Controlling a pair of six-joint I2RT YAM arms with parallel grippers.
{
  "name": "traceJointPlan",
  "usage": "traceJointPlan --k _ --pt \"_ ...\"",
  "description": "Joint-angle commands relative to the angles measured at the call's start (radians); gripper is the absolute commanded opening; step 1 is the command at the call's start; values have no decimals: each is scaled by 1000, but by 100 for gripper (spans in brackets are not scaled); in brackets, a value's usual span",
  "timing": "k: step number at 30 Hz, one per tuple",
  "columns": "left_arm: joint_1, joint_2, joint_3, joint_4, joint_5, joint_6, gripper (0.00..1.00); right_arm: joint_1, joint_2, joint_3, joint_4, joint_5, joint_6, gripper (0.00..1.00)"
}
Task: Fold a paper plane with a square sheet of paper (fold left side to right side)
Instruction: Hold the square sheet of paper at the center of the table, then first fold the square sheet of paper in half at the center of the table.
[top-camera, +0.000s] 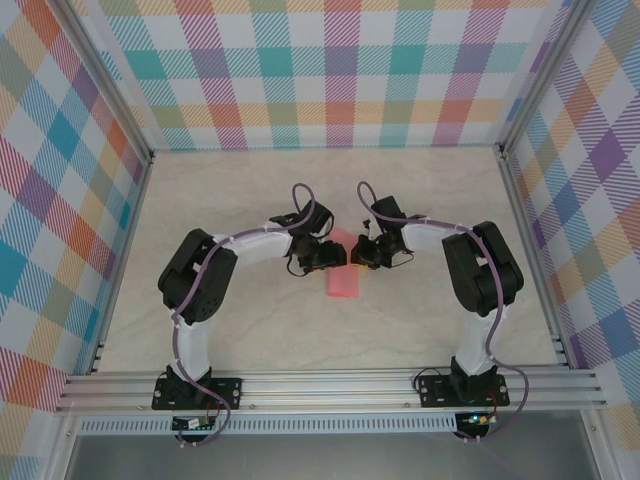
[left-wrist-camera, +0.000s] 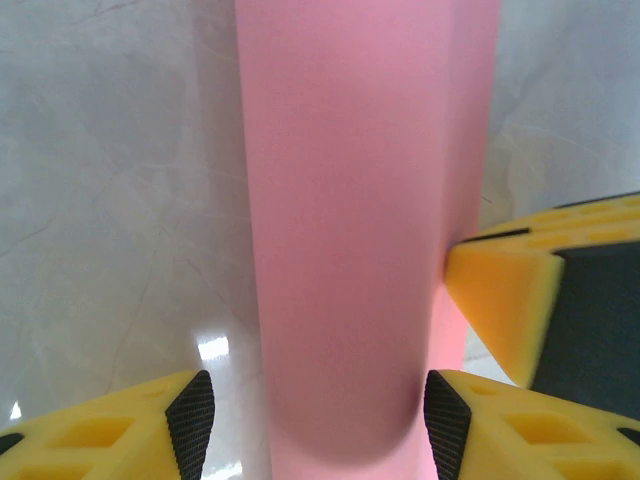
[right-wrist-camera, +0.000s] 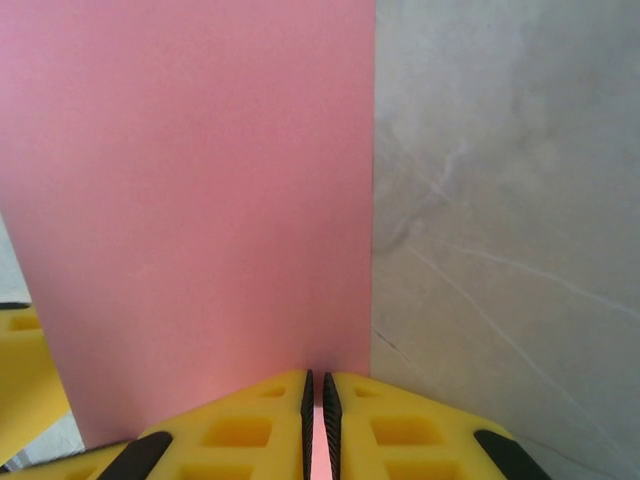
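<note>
Two end effectors (top-camera: 325, 258) (top-camera: 362, 252) flank one pink sheet (top-camera: 342, 283).

I count one thin salmon-pink sheet of paper (top-camera: 341, 272) on one pale marbled table (top-camera: 250, 330). Two black-and-white robot arms flank the paper: the left arm (top-camera: 200, 285) and the right arm (top-camera: 480, 270). That makes two grippers meeting at the paper, the left gripper (top-camera: 322, 256) and the right gripper (top-camera: 368, 252). Each has two yellow plastic fingers (right-wrist-camera: 250, 430), four altogether. Three checked walls (top-camera: 340, 70) stand around the paper.
</note>
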Motion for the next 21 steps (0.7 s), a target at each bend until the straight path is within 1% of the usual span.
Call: traceJointPlan --k 1,3,5,6,7,9,10,11,13,15,21 --pt "-8 -95 -13 12 -21 14 61 4 58 -1 -50 36 -14 15" --pt "-6 -121 -16 9 -27 11 61 5 61 1 -53 39 -14 15" --pt "-6 -141 -22 23 -25 6 58 4 64 1 -54 41 -14 15" --pt "-6 -146 -27 39 -11 2 54 5 64 1 -53 41 -15 15" --pt "-6 -144 -31 59 12 1 44 5 66 1 -53 41 -13 15" --pt "-6 -120 -32 98 75 -7 30 7 67 2 -56 41 -15 15" --pt "-6 -101 -30 142 108 -16 26 6 68 4 -56 41 -16 15" --pt "-5 -84 -31 162 134 -23 24 6 69 4 -58 43 -16 15" --pt "-6 -47 -28 196 166 -36 22 6 69 5 -63 47 -18 15" --pt "-6 -18 -23 199 170 -35 22 6 71 7 -68 49 -20 15" --pt "-4 35 -16 165 136 -14 21 8 72 11 -78 52 -24 15"
